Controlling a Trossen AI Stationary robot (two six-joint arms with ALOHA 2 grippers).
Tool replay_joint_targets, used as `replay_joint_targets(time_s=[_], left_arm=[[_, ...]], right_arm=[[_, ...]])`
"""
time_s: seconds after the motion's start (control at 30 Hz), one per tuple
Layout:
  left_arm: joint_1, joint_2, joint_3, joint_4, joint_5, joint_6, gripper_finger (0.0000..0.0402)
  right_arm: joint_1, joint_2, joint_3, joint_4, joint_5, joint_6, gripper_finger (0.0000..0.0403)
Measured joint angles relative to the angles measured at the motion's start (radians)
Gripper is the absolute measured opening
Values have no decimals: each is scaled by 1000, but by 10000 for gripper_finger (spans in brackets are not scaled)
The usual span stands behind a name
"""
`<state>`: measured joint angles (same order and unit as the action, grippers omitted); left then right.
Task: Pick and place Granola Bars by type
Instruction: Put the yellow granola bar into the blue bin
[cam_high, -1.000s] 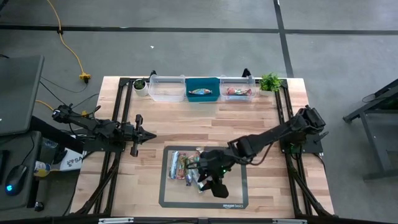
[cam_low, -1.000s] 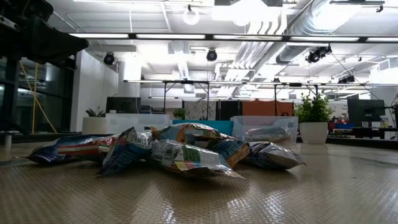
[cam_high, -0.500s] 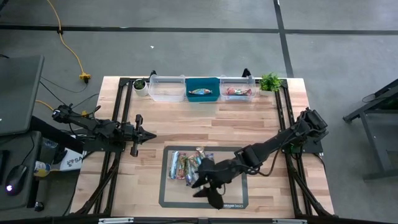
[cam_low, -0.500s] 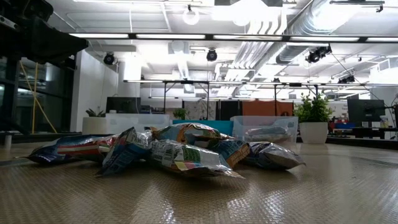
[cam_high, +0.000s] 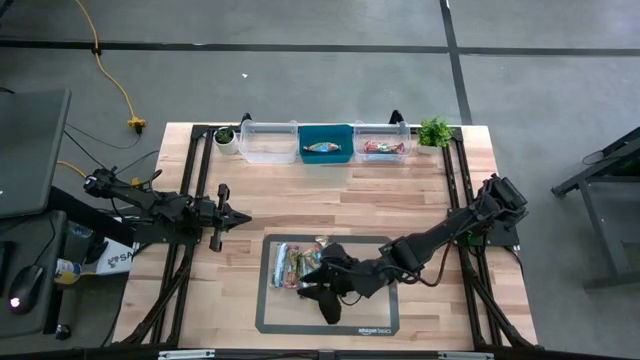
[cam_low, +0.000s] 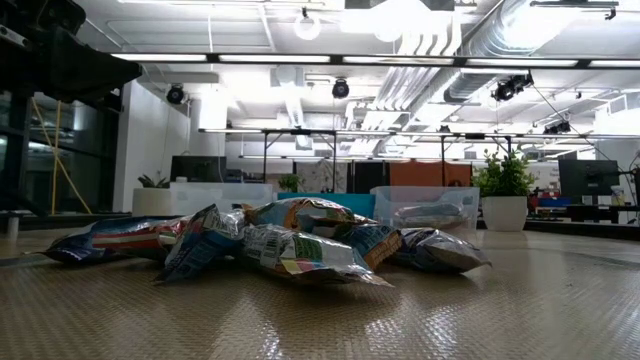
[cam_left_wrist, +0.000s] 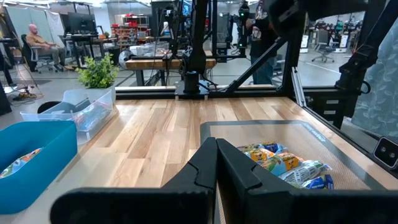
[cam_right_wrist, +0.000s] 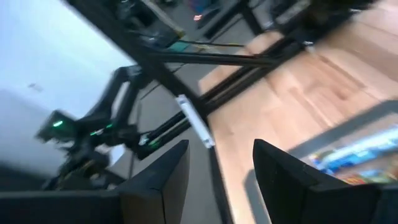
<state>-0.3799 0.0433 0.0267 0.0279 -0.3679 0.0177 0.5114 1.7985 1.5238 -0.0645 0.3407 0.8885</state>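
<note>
At nine o'clock on the table (cam_high: 400, 195), left hand (cam_high: 238, 216) clenched on nothing, parked. At six o'clock, granola bars (cam_high: 296, 267) piled on the dark mat (cam_high: 375, 318). Just right of the pile, right hand (cam_high: 322, 296) high over the mat, fingers (cam_right_wrist: 283, 171) parted, grasping nothing. At twelve o'clock, clear bin (cam_high: 268, 142), blue bin (cam_high: 325, 143) and second clear bin (cam_high: 383, 142) in a row, one bar each in the latter two.

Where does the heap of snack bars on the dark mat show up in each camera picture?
High view: granola bars on the mat's left part.
Low view: left of centre.
Left wrist view: lower right.
Right wrist view: right edge.
Shared landmark: the dark mat.
</note>
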Motion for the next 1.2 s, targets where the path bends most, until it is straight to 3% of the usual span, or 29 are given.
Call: replay_joint_targets(time_s=[0.27, 0.47, 0.6, 0.9, 1.2], left_arm=[[0, 0, 0, 0, 0, 0, 1], [0, 0, 0, 0, 0, 0, 1], [0, 0, 0, 0, 0, 0, 1], [0, 0, 0, 0, 0, 0, 1], [0, 0, 0, 0, 0, 0, 1]], right_arm=[[0, 2, 0, -303, 99, 263, 161], [-1, 2, 0, -430, 85, 414, 161], [-14, 10, 0, -540, 1, 541, 161], [-58, 106, 0, -569, -108, 459, 161], [-148, 169, 0, -569, -133, 386, 180]])
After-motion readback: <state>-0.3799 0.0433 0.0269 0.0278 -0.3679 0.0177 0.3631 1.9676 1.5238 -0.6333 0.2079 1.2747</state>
